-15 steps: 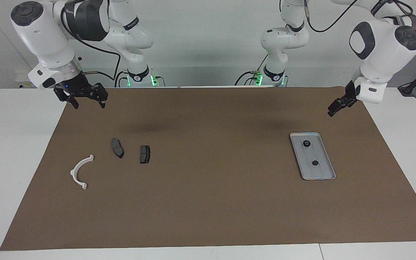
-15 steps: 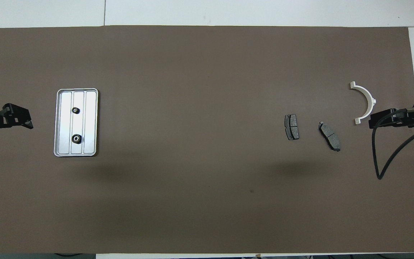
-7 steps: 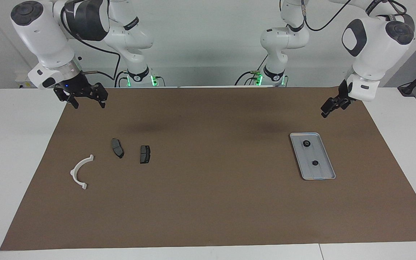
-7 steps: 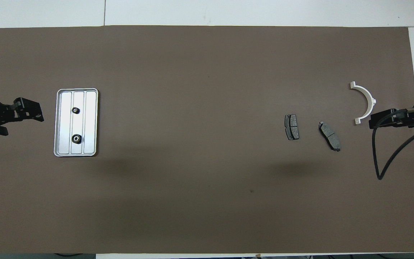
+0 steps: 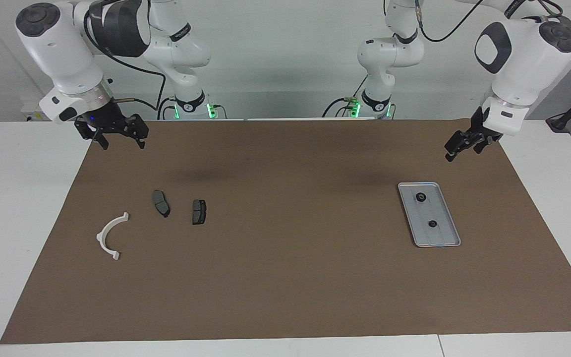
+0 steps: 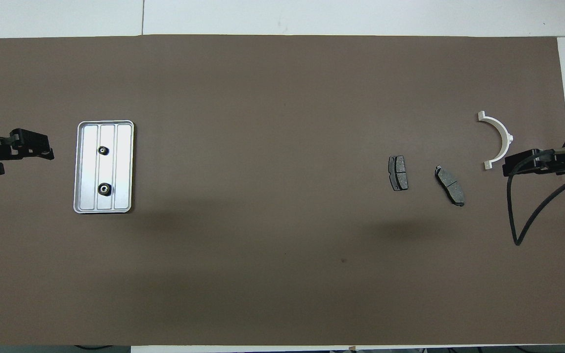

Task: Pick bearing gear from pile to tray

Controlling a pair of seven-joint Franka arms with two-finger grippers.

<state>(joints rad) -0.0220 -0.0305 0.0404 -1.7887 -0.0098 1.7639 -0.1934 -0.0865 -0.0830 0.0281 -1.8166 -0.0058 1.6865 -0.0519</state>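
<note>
Facing view: nearest us, our right hand [image 5: 120, 141] hangs with fingers spread wide over the brown mat [image 5: 285, 258] at the right arm's end of the table [image 5: 18, 208]; our left hand [image 5: 464, 147] hangs over the mat at the left arm's end, and it is wide open too. Farther out lie two grey plates [image 5: 161, 203] [image 5: 199, 211], the white arc [image 5: 111, 236], and the tray [image 5: 449, 238], which holds two black gears [image 5: 421, 197] [image 5: 432, 224].
</note>
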